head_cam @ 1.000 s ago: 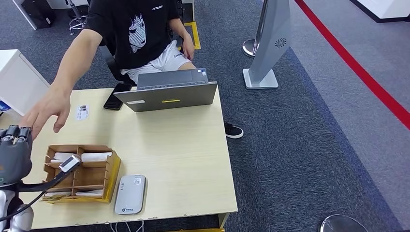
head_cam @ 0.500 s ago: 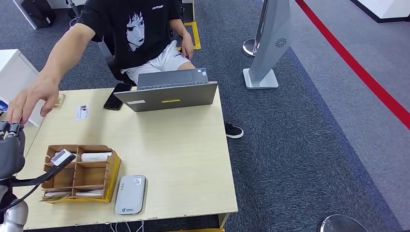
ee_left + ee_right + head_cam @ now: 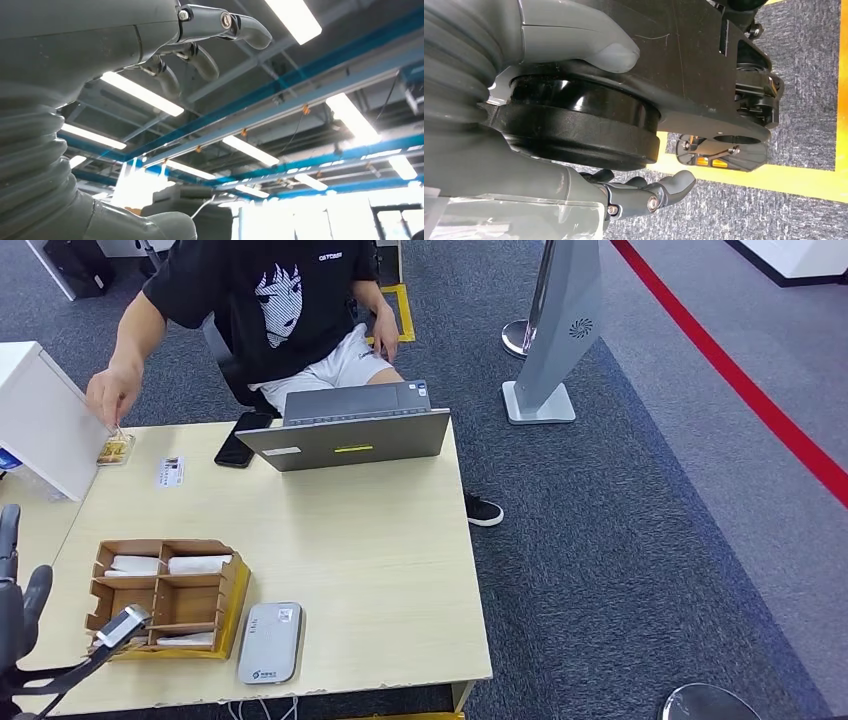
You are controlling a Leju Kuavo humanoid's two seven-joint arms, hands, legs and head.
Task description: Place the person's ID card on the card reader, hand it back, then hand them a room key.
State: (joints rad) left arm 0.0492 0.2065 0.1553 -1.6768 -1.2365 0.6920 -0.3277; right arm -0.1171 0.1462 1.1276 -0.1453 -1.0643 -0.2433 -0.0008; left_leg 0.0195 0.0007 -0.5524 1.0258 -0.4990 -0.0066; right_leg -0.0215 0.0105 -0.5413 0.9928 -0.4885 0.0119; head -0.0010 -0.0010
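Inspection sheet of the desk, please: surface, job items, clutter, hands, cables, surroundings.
Surface: light wooden table, flat, no spills.
Job's things: card reader at the near edge, nothing on it. Wooden organiser beside it, white cards in the far compartments. Printed card lies flat at the far left. Person's hand pinches a thin stick over a small tray at the table's far-left corner.
Clutter: laptop, black phone, white box.
Hands: left hand raised beside the table, fingers apart, empty. Right hand hangs by the body, empty.
Cables: dark cable with grey connector at the left arm; white leads under the near edge.
Surroundings: seated person, grey sign stand, red floor line.
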